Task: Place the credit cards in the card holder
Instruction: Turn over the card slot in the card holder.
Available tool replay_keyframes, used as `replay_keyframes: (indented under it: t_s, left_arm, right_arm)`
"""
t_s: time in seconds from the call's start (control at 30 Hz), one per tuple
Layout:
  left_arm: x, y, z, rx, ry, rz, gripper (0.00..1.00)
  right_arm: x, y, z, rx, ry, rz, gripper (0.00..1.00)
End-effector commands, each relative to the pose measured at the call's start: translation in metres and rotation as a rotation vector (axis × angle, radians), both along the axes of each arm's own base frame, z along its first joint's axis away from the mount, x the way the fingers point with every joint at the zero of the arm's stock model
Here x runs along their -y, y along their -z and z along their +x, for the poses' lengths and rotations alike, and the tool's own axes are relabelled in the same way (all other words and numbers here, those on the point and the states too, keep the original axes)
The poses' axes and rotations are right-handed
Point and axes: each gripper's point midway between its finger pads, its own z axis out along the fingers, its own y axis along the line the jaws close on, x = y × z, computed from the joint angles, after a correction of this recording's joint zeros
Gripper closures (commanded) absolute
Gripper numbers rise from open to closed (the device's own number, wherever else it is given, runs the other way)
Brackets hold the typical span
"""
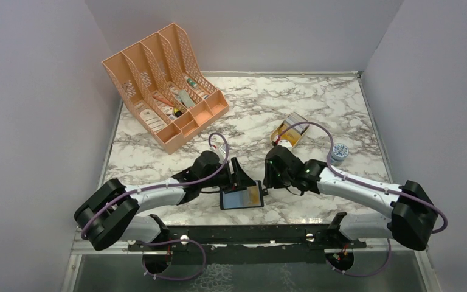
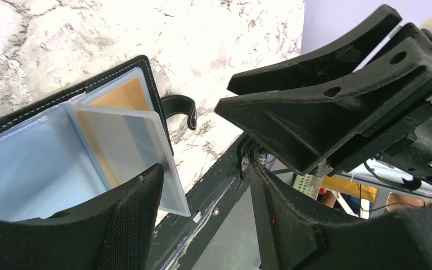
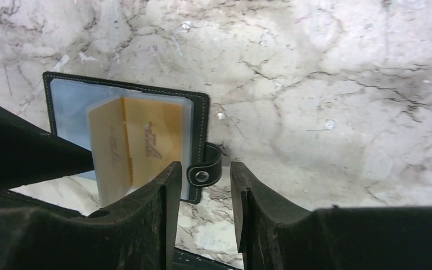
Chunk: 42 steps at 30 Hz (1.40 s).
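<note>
No legible txt is being shown in any view — a faint mark [image 3: 151,140] is being seen on the tan-orange card [image 3: 167,121] inside the card holder [image 3: 201,115], but it's too blurred to be read.

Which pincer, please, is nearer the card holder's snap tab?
The right pincer: the snap tab shows between its open fingers; the left pincer overlaps the sleeves.

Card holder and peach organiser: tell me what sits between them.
Top view: the left arm's wrist and purple cable loop lie between card holder and peach organiser.
</note>
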Motion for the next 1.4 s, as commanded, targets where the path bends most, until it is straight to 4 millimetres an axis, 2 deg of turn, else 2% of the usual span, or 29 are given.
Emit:
replay_keyframes:
  t_s: [0.0, 0.2, 0.37, 0.53, 0.67, 0.73, 0.9, 1.03, 1.1, 1.23, 1.37]
  left_arm:
    - [0.007, -0.009, 0.008, 0.041, -0.008, -0.019, 0.40]
    - [0.011, -0.010, 0.010, 0.057, 0.002, -0.014, 0.40]
    - [0.010, 0.002, 0.009, 0.046, 0.008, 0.013, 0.40]
    - [0.007, 0.002, 0.008, 0.071, 0.010, 0.021, 0.38]
    - [0.002, -0.001, 0.008, 0.103, 0.010, 0.039, 0.28]
    - [-0.004, -0.001, 0.009, 0.122, 0.002, 0.067, 0.17]
    - [-0.027, -0.002, 0.018, 0.199, -0.035, 0.224, 0.01]
    - [-0.046, -0.018, 0.023, 0.273, -0.058, 0.311, 0.01]
    - [-0.057, -0.025, 0.022, 0.301, -0.057, 0.356, 0.01]
    - [-0.077, -0.045, 0.025, 0.377, -0.068, 0.438, 0.01]
    - [-0.098, -0.063, 0.028, 0.453, -0.089, 0.509, 0.01]
  right_arm:
    - [0.017, -0.017, 0.012, 0.084, 0.078, -0.046, 0.62]
    - [0.023, -0.044, 0.026, 0.176, 0.121, -0.050, 0.62]
    - [0.030, -0.069, 0.041, 0.270, 0.140, -0.072, 0.62]
    - [0.034, -0.087, 0.061, 0.379, 0.133, -0.145, 0.62]
    - [0.026, -0.100, 0.078, 0.417, 0.075, -0.208, 0.62]
    - [0.022, -0.107, 0.087, 0.431, 0.044, -0.245, 0.62]
    - [0.024, -0.119, 0.121, 0.497, 0.024, -0.374, 0.62]
    - [0.037, -0.112, 0.154, 0.482, 0.032, -0.493, 0.61]
    - [0.050, -0.105, 0.171, 0.460, 0.050, -0.555, 0.60]
    - [0.074, -0.082, 0.199, 0.376, 0.034, -0.628, 0.56]
    - [0.097, -0.053, 0.215, 0.294, 0.012, -0.762, 0.42]
